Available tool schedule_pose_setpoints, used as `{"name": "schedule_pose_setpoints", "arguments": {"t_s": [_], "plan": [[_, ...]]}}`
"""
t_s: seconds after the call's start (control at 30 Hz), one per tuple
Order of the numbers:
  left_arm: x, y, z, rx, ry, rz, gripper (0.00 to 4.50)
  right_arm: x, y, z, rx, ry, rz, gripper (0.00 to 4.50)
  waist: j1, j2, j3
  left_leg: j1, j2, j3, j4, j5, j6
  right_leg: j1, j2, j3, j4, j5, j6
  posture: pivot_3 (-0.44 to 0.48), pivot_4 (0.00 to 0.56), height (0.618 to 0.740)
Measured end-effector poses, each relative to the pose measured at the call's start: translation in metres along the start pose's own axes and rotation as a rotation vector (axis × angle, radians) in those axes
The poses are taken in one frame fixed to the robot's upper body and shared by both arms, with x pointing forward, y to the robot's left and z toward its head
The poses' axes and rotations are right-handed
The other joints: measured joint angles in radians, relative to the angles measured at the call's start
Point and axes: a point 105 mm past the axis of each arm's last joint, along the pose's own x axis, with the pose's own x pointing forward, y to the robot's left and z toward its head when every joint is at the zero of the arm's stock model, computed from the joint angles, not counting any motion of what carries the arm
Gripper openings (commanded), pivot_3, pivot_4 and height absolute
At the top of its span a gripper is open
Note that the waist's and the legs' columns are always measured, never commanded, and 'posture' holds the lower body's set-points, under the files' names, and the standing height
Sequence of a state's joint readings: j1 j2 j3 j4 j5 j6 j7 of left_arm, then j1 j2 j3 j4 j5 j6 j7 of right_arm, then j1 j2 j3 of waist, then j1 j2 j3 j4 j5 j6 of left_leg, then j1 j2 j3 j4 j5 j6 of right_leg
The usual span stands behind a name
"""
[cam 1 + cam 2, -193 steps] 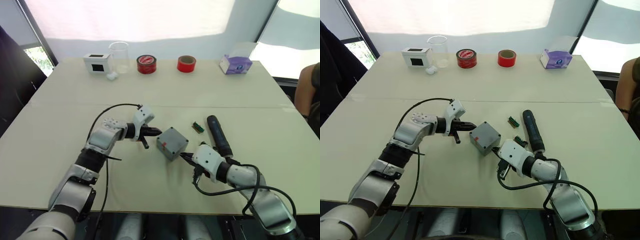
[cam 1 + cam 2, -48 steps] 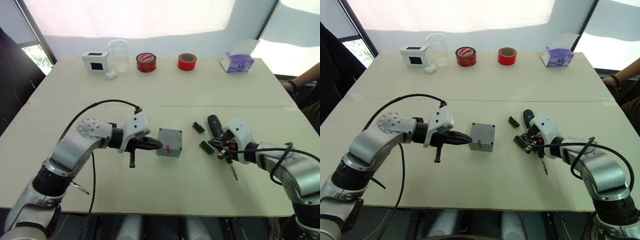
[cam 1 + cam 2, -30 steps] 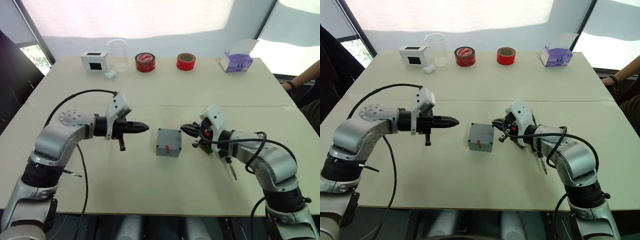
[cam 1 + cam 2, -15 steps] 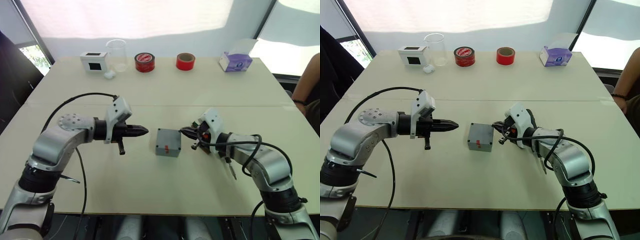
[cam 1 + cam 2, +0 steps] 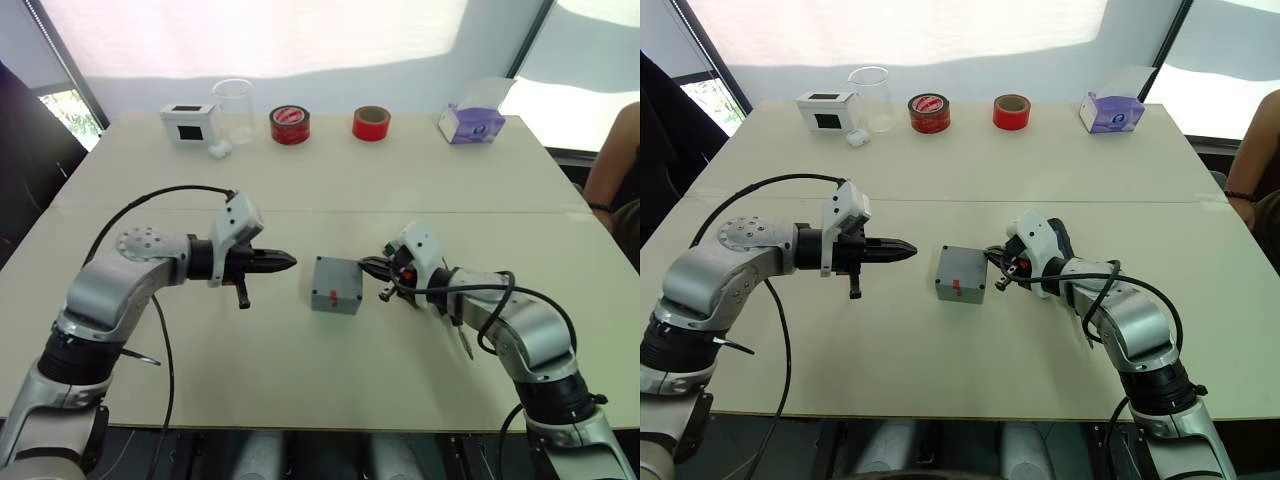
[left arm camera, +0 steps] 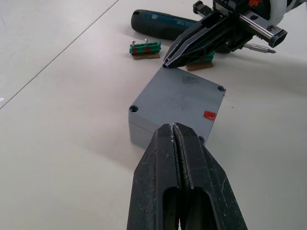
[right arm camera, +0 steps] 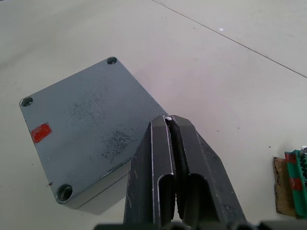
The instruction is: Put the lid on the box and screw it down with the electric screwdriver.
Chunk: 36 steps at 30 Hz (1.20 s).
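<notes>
Since half a second ago we log little change: the right tool (image 5: 992, 254) edges slightly nearer the box (image 5: 337, 285); the left tool (image 5: 283, 262) stays put. Both tools: fingers pressed together, holding nothing. Box: mid-worktop (image 5: 300, 370), between the tools, lid (image 7: 81, 112) seated on top, corner holes apparently still without screws. Electric screwdriver (image 6: 165, 25): lying right of the box, behind the right tool. We judge lidding done, all screwing left.

Bright backlight from rear windows; soft shadows.
</notes>
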<state>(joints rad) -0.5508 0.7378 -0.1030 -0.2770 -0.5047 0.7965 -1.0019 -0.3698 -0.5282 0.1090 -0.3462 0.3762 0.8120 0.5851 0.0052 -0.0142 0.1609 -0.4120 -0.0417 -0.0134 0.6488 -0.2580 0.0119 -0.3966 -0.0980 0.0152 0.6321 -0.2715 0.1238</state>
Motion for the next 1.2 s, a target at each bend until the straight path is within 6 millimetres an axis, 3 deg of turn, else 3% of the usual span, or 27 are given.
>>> {"name": "schedule_pose_setpoints", "arguments": {"t_s": [0.27,0.47,0.53,0.57,0.67,0.9,1.2], "plan": [[0.000,-0.001,-0.002,-0.007,0.002,-0.001,0.00,0.000,-0.002,0.001,0.001,0.007,-0.004,3.84,0.000,0.000,0.000,0.000,0.000,0.000,0.000,0.000,0.000,0.000,0.000,0.000,0.000,0.000,0.000,0.000,0.150,0.740],[0.003,-0.002,-0.001,-0.010,-0.012,-0.010,0.00,-0.008,-0.011,0.009,0.047,-0.007,-0.022,3.84,0.002,0.000,0.000,0.000,0.000,0.000,0.000,0.000,0.000,0.000,0.000,0.000,0.000,0.000,0.000,0.000,0.150,0.740],[0.005,-0.004,0.000,-0.015,-0.023,-0.022,0.00,-0.017,-0.024,0.021,0.075,-0.027,-0.072,3.84,0.002,0.001,0.000,0.000,0.000,0.000,0.000,0.000,0.000,0.000,-0.001,0.000,0.000,0.000,0.000,0.000,0.150,0.740],[0.005,-0.006,0.002,-0.016,-0.030,-0.033,0.00,-0.028,-0.037,0.028,0.073,-0.022,-0.121,4.34,0.004,0.001,0.001,0.000,0.000,0.000,0.000,0.000,0.000,0.000,-0.001,0.000,0.000,0.000,0.000,0.000,0.150,0.740],[0.006,-0.011,0.006,-0.006,-0.037,-0.054,0.00,-0.056,-0.062,0.044,0.063,-0.016,-0.219,4.49,0.006,0.001,0.001,0.000,0.000,0.000,-0.001,0.000,0.000,0.000,-0.002,0.000,-0.001,0.000,0.000,0.000,0.150,0.740],[0.014,-0.029,0.012,0.033,-0.043,-0.132,0.00,-0.089,-0.090,0.013,0.224,0.404,-0.330,4.49,-0.001,0.003,0.002,0.000,0.000,0.001,-0.001,0.000,0.000,0.000,-0.005,0.001,-0.001,-0.002,-0.004,0.000,0.150,0.740],[0.026,-0.038,0.013,0.015,-0.083,-0.164,0.00,-0.093,-0.072,-0.018,0.392,0.641,-0.134,4.49,-0.003,0.003,0.002,-0.001,0.000,0.001,-0.001,0.000,0.001,-0.001,-0.005,0.001,-0.002,0.000,-0.001,0.000,0.150,0.740]]}}
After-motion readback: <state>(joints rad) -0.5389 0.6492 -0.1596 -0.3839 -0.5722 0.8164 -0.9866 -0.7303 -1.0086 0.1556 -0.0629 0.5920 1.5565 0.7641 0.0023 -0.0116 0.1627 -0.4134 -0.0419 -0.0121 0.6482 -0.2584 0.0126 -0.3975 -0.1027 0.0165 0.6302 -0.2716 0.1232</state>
